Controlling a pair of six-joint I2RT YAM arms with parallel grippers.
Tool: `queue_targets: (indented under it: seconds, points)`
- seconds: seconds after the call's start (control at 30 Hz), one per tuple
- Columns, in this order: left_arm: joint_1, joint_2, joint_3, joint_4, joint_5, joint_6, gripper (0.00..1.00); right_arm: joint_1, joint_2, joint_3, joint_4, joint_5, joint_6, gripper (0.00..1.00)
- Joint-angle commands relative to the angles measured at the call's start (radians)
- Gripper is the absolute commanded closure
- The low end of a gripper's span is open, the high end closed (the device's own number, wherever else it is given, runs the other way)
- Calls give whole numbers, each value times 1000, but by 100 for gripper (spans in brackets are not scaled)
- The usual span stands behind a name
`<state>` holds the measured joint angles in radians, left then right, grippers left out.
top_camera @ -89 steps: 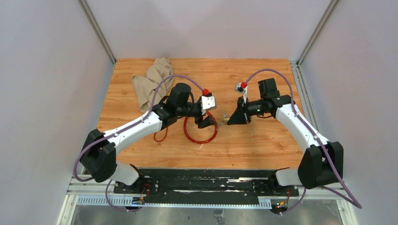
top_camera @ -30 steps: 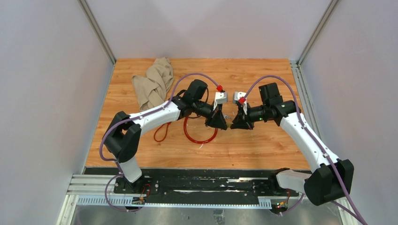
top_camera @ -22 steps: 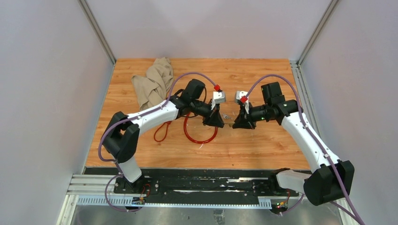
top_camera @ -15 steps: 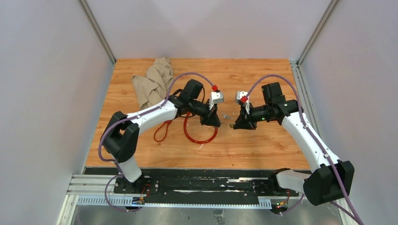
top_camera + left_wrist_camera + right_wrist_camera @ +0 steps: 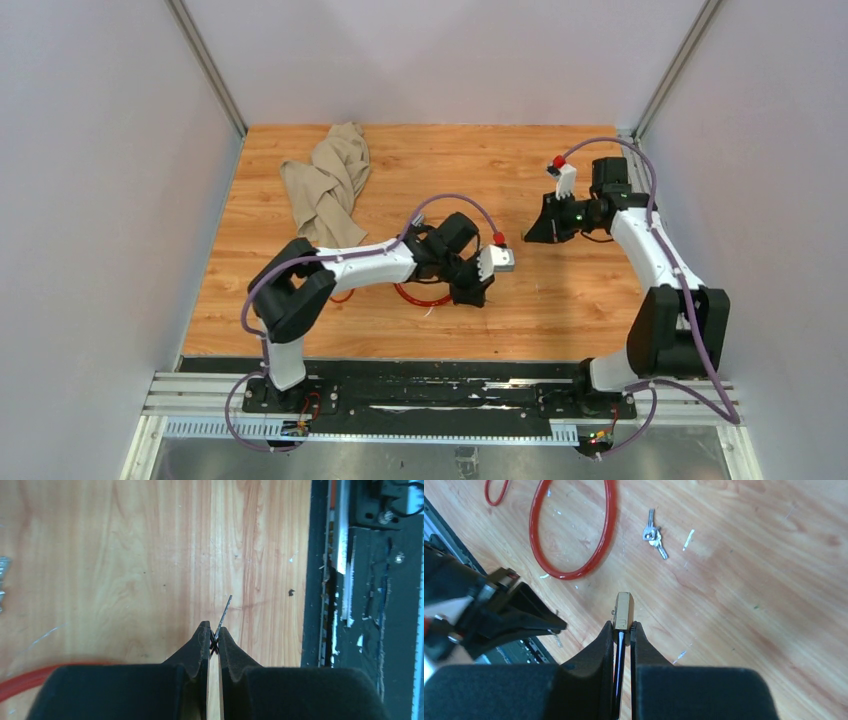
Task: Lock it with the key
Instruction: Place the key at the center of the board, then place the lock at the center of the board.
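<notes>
My left gripper (image 5: pixel 472 294) (image 5: pixel 214 640) hangs low over the front middle of the table, shut on the key (image 5: pixel 225 611). The key is a thin silver-grey blade seen edge-on, sticking out past the fingertips. Towards the back right, my right gripper (image 5: pixel 530 238) (image 5: pixel 624 628) is shut on a small brass padlock (image 5: pixel 624 609), held above the wood. The two grippers are well apart. The right wrist view also catches the left gripper (image 5: pixel 555 625) at its left edge.
A pair of silver keys on a ring (image 5: pixel 654 533) lies on the wood beside the big red cable loop (image 5: pixel 609 516) (image 5: pixel 415 299). A thin red loop (image 5: pixel 341 296) lies left of it, a beige cloth (image 5: pixel 325 180) at the back left. The black rail (image 5: pixel 350 580) runs along the near edge.
The grippers, tip to tip at mid-table a second ago, have parted. The left swung towards the front with the key, and the right drew back to the far right with the padlock.
</notes>
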<state>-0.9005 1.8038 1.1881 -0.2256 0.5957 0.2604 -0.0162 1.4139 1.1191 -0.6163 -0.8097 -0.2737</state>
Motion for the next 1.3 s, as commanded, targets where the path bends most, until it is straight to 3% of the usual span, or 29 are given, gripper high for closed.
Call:
queue_targets:
  seconds: [0.0, 0.27, 0.53, 0.63, 0.93, 1.27]
  points:
    - [-37, 107, 72, 5, -65, -17, 95, -7, 64, -13, -67, -34, -1, 99]
    - [-110, 268, 192, 20, -113, -50, 85, -8, 202, -45, -192, -32, -129, 99]
    - [-113, 234, 209, -20, -145, 1, 47, -4, 255, -60, -300, -41, -292, 99]
    - [-99, 185, 209, -56, -159, 39, 40, 3, 289, -71, -322, -55, -333, 99]
    - [-15, -15, 118, -181, -203, 230, 37, 165, 367, -86, -315, -18, -389, 99]
    - [33, -150, 23, -164, -215, 258, 35, 291, 482, -52, -330, -27, -396, 88]
